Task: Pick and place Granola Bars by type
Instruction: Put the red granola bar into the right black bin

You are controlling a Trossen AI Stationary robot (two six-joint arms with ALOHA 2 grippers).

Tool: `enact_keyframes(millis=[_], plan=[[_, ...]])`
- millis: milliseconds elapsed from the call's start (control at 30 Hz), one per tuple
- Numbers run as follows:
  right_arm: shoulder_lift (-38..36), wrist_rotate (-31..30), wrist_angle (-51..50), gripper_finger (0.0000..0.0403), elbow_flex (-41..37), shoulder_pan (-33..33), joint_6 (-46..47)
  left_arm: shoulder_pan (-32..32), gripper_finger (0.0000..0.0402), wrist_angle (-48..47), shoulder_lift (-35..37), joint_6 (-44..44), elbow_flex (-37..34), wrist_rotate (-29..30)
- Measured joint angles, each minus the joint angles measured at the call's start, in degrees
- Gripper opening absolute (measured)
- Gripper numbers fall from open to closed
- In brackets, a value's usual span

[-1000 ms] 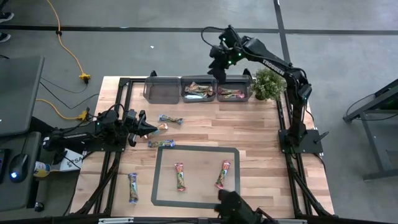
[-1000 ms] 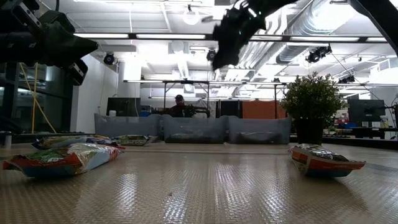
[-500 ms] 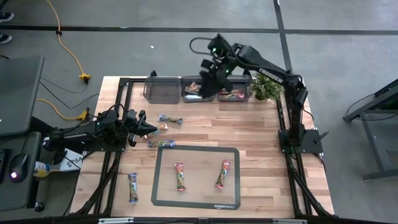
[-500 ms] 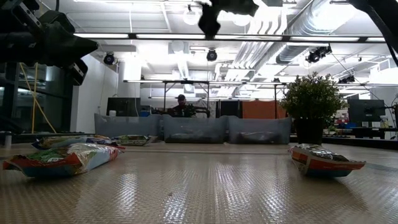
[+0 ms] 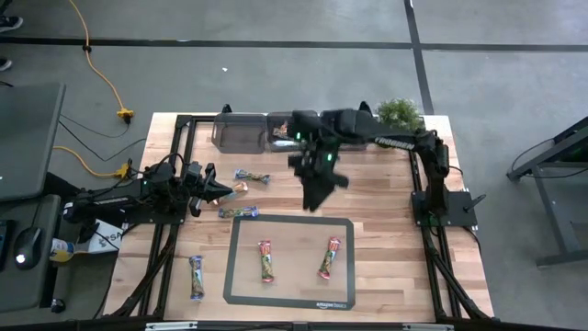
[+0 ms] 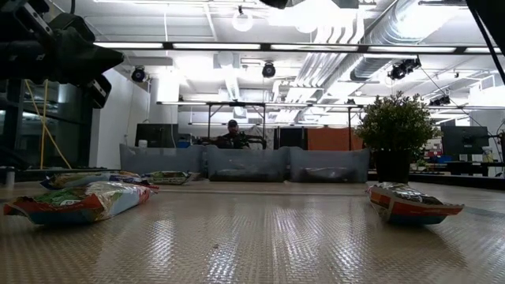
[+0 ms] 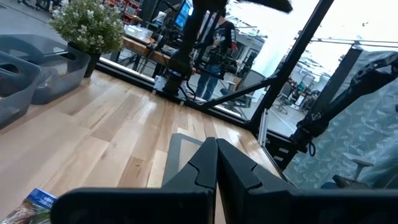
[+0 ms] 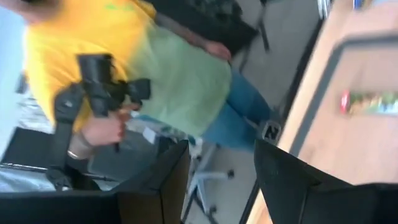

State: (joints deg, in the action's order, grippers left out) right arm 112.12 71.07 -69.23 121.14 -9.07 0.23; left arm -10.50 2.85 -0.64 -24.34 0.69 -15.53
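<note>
On the grey mat (image 5: 234,276) lie two red granola bars (image 5: 265,260), with three more loose on the bare wood near my left gripper (image 5: 219,192), which is parked and pinched closed. My right gripper (image 5: 315,195) hangs over the mat's far edge, fingers apart, empty. Risk as I judge it: slippery wrappers could skid when I pinch, or I drop a bar in the wrong bin (image 5: 241,133).

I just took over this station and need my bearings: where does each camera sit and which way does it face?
High: overhead, straight down on the table, both arms.
Low: table height, looking across at bins and plant.
Left wrist: past the shut left claw toward the plant.
Right wrist: past the open right claw at a person.
High and low views share the plant.
</note>
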Motion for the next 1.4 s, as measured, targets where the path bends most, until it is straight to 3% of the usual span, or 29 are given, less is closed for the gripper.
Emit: enact_keyframes(millis=[300, 533, 700, 867, 1033, 1233, 1400], plan=[[0.0, -20.6, -5.1, 0.0165, -0.1, 15.0, 13.0, 0.0, 0.0001, 0.0, 0.0, 0.0, 0.0, 0.0], [0.0, -35.0, -4.1, 0.0165, -0.1, 27.9, 27.8, 0.0, 0.0001, 0.0, 0.0, 0.0, 0.0, 0.1], [0.0, -49.8, -0.3, 0.0165, -0.1, 36.8, 40.1, 0.0, 0.0001, 0.0, 0.0, 0.0, 0.0, 0.1], [0.0, -68.3, 1.1, 0.0165, -0.1, 43.0, 56.5, 0.0, 0.0001, 0.0, 0.0, 0.0, 0.0, 0.1], [0.2, -81.2, 0.7, 0.0165, -0.1, 45.3, 77.0, 0.0, 0.0001, 0.0, 0.0, 0.0, 0.0, 0.3], [3.5, -85.5, -1.2, 0.0165, -0.1, 45.5, 93.3, 0.0, 0.0001, 0.0, 0.0, 0.0, 0.0, 0.3], [8.1, -80.6, -6.0, 0.0165, -0.2, 44.2, 103.8, 0.0, 0.0001, 0.0, 0.0, 0.0, 0.0, 0.3]])
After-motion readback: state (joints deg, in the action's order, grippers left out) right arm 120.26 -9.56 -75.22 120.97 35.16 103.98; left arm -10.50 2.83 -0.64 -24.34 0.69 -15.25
